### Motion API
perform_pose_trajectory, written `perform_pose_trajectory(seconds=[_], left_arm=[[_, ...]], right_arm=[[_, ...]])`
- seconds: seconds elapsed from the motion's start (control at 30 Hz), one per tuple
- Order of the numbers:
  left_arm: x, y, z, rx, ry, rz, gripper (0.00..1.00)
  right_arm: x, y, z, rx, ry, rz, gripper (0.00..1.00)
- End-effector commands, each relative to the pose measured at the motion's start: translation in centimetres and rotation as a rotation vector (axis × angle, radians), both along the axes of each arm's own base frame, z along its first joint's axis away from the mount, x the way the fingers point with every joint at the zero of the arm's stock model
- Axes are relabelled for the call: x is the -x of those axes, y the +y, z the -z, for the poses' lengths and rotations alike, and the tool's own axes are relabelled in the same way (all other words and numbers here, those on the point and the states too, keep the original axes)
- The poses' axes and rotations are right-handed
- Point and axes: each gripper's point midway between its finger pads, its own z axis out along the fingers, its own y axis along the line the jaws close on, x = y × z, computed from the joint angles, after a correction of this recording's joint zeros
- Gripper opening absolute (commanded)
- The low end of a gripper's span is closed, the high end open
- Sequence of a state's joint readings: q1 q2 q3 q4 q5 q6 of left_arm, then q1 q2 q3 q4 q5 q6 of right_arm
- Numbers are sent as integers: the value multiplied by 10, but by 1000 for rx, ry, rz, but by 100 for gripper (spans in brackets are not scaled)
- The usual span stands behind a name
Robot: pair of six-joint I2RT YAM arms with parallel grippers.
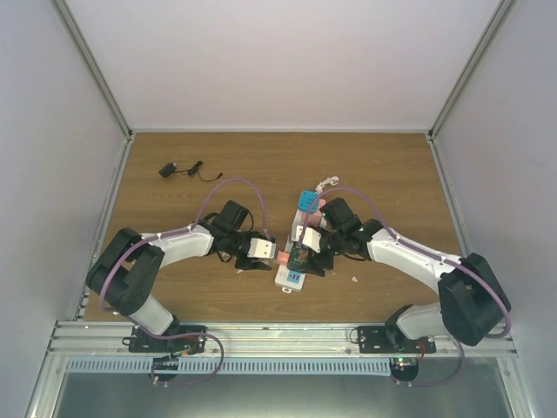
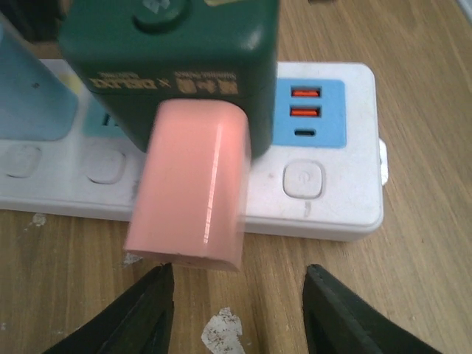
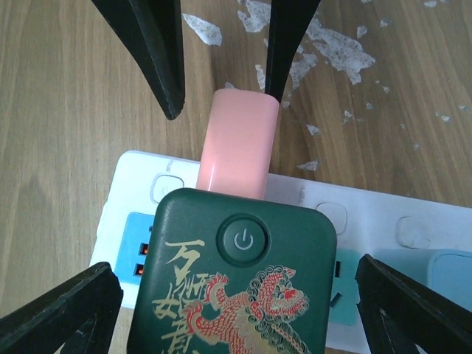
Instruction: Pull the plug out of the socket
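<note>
Left wrist view: left fingers (image 2: 151, 313) are spread wide with nothing held, tips low over the wooden bench (image 2: 413, 295). White flecks (image 2: 221, 328) lie on the bench between the tips. Just ahead of the tips and clear of them is a glossy pink rounded block (image 2: 192, 192). It lines up with the gap and juts toward the fingers from the side of the dark green box-shaped plug (image 2: 169, 66). The plug is seated on the long white plastic power strip (image 2: 332, 199), which lies flat on the bench, crosswise ahead of the fingers. Right of the plug on the strip is a light-blue USB panel (image 2: 308, 114). Left of it is a pale blue plug (image 2: 29, 88), also seated.

Right wrist view: right fingers (image 3: 63, 310) are also spread wide and empty. The green plug sits between them with a gap on each side and no contact that I can see. Past the plug the pink block points at the left fingers. One left tip is at its edge; whether it touches, I cannot tell.

Risks, as I judge them:
- Nothing pins the strip. A pull on the plug could lift or drag the whole strip instead of freeing the pins.
- The pink block looks smooth and rounded, so a pinch there may slide off. Whether it is one piece with the green body I cannot tell; if separate, it could come away alone.
- Both sets of fingers crowd the same plug, so closing together risks a knock.
- The pale blue plug sits close on one side, so a wide approach could catch it.
</note>
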State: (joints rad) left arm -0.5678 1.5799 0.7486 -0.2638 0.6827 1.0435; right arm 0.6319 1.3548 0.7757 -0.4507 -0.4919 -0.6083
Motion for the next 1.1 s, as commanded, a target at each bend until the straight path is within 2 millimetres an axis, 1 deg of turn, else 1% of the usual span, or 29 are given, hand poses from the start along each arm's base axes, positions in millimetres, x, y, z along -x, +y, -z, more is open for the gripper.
perform_pose_trajectory(seconds=[0.0,0.03,0.07,0.23,0.33,0.5,0.6,0.7,0.87,0.97,1.07], left_arm=[[-4,-11,-25,82,-74,25,55],[-4,-12,-27,89,-78,27,58],[-5,-14,-28,93,-83,29,59],[-8,-19,-29,87,-85,41,58],[-8,-21,-28,83,-80,46,52],[-10,-22,-27,76,-78,40,39],[-10,-17,-22,54,-80,32,31],[-13,-11,-19,40,-77,18,25],[-22,5,-18,27,-89,-12,19],[-28,15,-17,13,-101,-30,16],[-35,22,-17,3,-113,-46,15]], right_arm=[[-4,2,10,30,-18,-6,86],[-4,2,11,31,-18,-5,84],[-4,3,11,31,-19,-5,82],[-6,4,14,35,-13,-2,71],[-6,5,14,33,-15,-7,64],[-3,3,15,38,-7,-14,52],[-2,0,18,55,-2,-10,45],[0,-4,22,78,10,-6,34],[12,-11,31,125,68,-29,18],[15,-14,33,137,86,-25,13],[19,-19,38,157,104,-20,12]])
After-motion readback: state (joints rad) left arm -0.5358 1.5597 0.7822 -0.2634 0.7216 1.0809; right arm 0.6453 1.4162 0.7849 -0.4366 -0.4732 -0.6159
